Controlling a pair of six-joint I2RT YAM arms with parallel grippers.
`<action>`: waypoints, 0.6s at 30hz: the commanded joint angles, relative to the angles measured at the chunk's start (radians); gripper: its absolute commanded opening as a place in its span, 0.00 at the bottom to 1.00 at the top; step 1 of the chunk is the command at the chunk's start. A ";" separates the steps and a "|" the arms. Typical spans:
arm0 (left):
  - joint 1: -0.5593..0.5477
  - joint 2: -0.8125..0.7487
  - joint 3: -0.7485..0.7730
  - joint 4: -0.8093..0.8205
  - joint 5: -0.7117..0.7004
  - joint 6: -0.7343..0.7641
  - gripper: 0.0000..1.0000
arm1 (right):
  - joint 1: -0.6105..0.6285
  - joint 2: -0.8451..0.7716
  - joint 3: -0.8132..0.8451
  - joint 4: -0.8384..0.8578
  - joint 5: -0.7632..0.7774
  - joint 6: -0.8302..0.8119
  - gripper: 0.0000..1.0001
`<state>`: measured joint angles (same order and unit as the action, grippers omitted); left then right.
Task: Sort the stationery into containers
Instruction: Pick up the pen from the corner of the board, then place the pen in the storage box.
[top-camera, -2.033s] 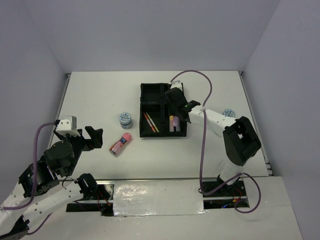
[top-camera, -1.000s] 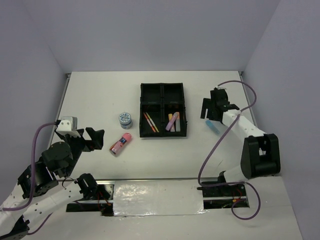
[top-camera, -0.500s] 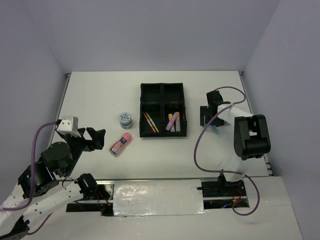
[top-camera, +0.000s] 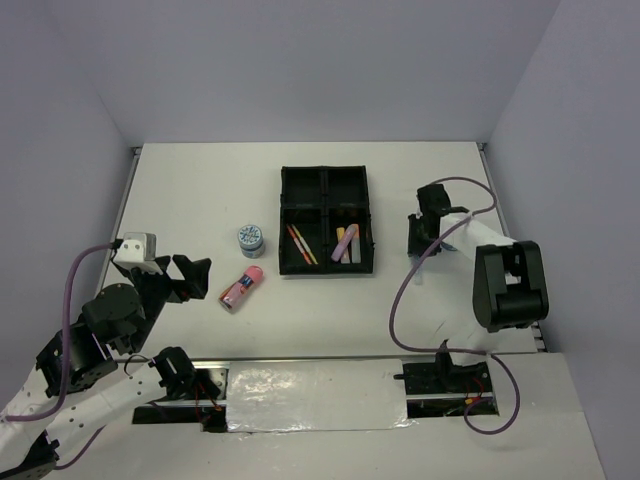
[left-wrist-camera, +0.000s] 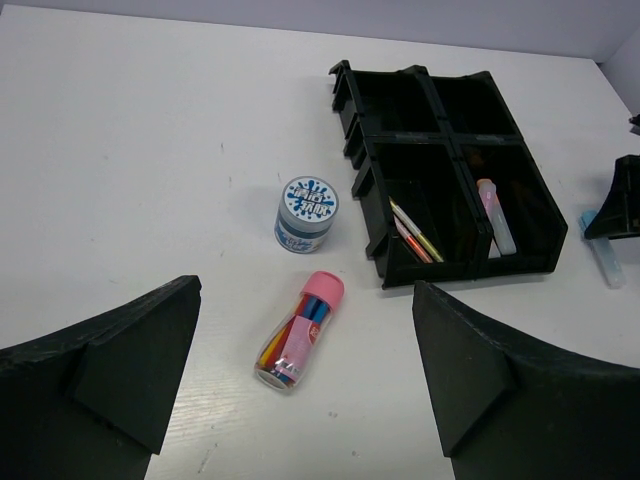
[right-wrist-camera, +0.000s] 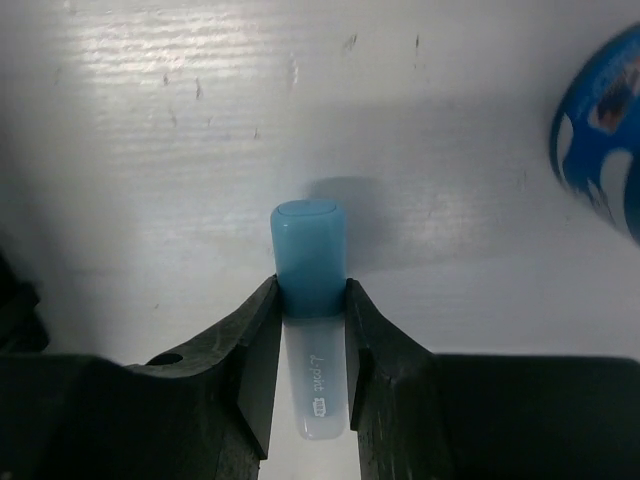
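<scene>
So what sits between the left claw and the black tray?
The left wrist view shows a blue-white lidded jar and a pink tube lying between the left claw and the tray.

left arm (top-camera: 100, 330): folded low at the near-left corner | left gripper (left-wrist-camera: 305, 288): fingers spread wide, holding nothing | right arm (top-camera: 505, 280): elbow sharply bent, forearm angled far-left | right gripper (right-wrist-camera: 311, 290): pointing down, fingers pinched on blue marker (right-wrist-camera: 310, 245) (at the cap's lower end)
</scene>
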<state>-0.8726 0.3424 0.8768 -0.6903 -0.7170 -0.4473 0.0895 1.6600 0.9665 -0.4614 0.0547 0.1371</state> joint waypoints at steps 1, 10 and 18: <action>0.001 -0.011 -0.001 0.032 -0.018 0.012 0.99 | 0.015 -0.156 -0.005 -0.014 -0.023 0.085 0.00; 0.006 0.043 0.011 -0.001 -0.091 -0.030 0.99 | 0.265 -0.460 0.107 -0.049 0.059 0.209 0.00; 0.261 0.179 0.037 -0.055 -0.144 -0.107 0.99 | 0.472 -0.286 0.188 0.067 0.181 0.283 0.00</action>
<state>-0.7048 0.4877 0.8864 -0.7563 -0.8577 -0.5327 0.5430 1.2922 1.1038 -0.4450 0.1577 0.3767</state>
